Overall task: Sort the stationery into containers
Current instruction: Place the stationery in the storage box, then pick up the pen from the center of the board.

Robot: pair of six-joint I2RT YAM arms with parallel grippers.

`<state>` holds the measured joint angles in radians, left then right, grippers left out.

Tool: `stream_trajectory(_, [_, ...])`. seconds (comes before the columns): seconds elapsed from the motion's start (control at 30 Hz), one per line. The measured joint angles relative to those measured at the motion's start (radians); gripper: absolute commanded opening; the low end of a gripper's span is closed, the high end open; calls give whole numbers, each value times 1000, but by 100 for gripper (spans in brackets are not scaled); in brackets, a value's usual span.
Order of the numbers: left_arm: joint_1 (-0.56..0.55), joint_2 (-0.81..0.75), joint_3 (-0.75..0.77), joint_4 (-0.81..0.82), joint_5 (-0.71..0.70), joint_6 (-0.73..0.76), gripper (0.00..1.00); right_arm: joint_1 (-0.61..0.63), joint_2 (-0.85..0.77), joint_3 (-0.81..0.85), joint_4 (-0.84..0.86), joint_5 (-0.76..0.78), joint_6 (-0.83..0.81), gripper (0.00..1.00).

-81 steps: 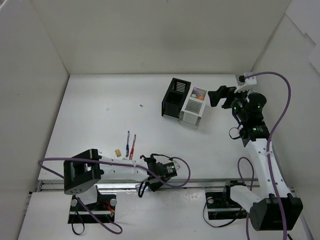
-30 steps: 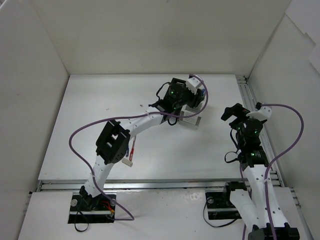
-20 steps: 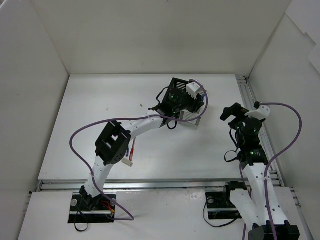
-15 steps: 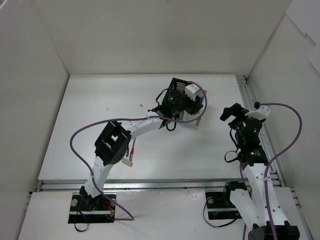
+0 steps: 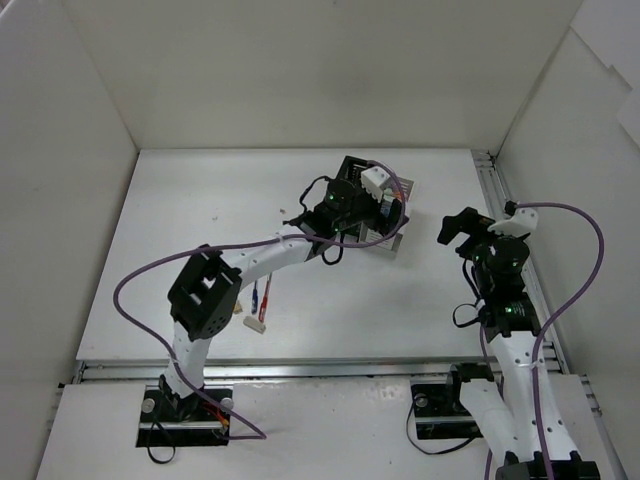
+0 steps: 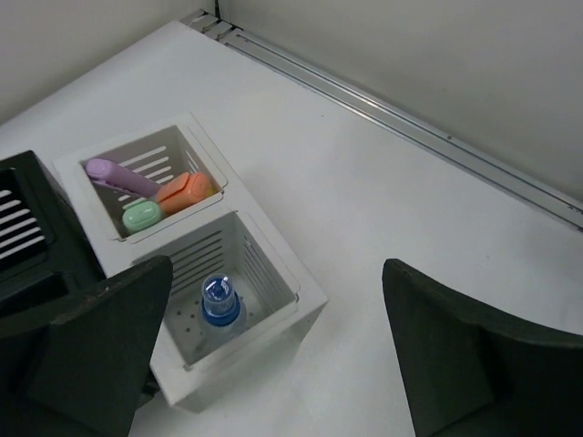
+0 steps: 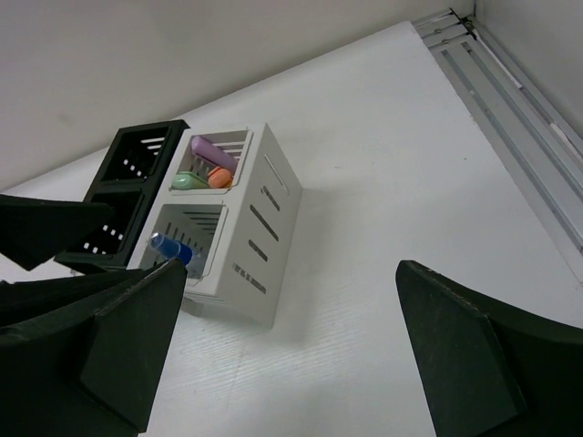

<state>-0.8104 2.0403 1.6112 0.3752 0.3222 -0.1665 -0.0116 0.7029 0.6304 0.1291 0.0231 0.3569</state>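
The white container (image 6: 305, 289) has two compartments, and the clear blue-capped tube (image 6: 219, 300) stands in the near one. Its far compartment holds a purple marker (image 6: 123, 177) and orange and green pieces. The black container (image 6: 27, 241) adjoins it. My left gripper (image 6: 282, 355) hovers open just above the white container (image 5: 392, 238), empty. My right gripper (image 5: 452, 228) is open and empty, right of the containers, facing the white one (image 7: 260, 237). A blue pen (image 5: 255, 294), a red pen (image 5: 266, 294), a white eraser (image 5: 255, 322) and a beige eraser (image 5: 237, 308) lie on the table near the left arm.
White walls enclose the table on three sides. A metal rail (image 7: 510, 118) runs along the right edge, close to the right arm. The left arm reaches diagonally over the table's middle, its purple cable (image 5: 150, 272) looping above the pens.
My left gripper has opened and let go of the blue-capped tube, which now stands in the white container. The left arm's elbow has swung left. The right arm moved a little and came lower.
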Motion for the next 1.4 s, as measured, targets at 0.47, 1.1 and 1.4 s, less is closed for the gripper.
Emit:
stream_trajectory(0.47, [134,-830,-542,-384,-287,-169,100,364,159,169,-71,-347,-519,98])
stream_trajectory(1.1, [402,-1442,-895,-1058,-581,-622,100,840,1200,876,-553,-510,-1646,98])
stream_trajectory(1.4, [407,-1427,-927,-1098,-597,-675,100,883,1415,1027,-624,-531,-1792,90])
